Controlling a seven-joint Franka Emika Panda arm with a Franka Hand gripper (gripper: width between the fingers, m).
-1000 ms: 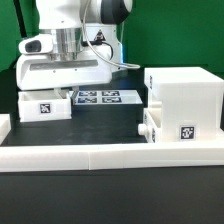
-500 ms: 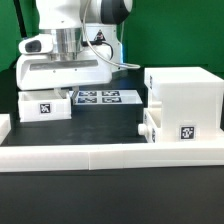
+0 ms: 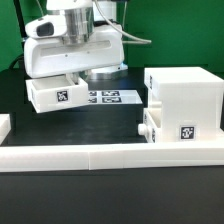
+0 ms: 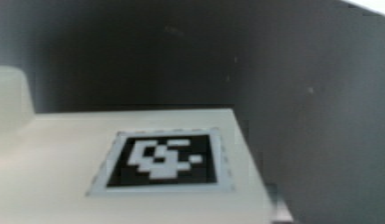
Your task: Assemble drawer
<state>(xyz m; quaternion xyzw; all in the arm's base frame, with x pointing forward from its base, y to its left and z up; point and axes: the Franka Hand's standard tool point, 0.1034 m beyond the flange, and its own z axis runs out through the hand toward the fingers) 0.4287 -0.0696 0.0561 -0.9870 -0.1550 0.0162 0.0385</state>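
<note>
The tall white housing [image 3: 185, 92] stands at the exterior view's right with a tag low on its front. A knobbed tray [image 3: 152, 124] sits in its lower part, its end sticking out toward the exterior view's left. My gripper [image 3: 71, 78] is shut on the other white tray [image 3: 55, 94] and holds it off the table, slightly tilted, at the exterior view's left. That tray's tagged face [image 4: 164, 160] fills the wrist view's lower left. My fingers are hidden in the wrist view.
The marker board [image 3: 112, 97] lies on the black table behind the held tray. A low white border wall [image 3: 110, 153] runs along the front. A short white block [image 3: 4, 125] sits at the far left edge.
The tray has risen off the table with my gripper and shifted slightly toward the exterior view's right. The housing and its tray have not moved.
</note>
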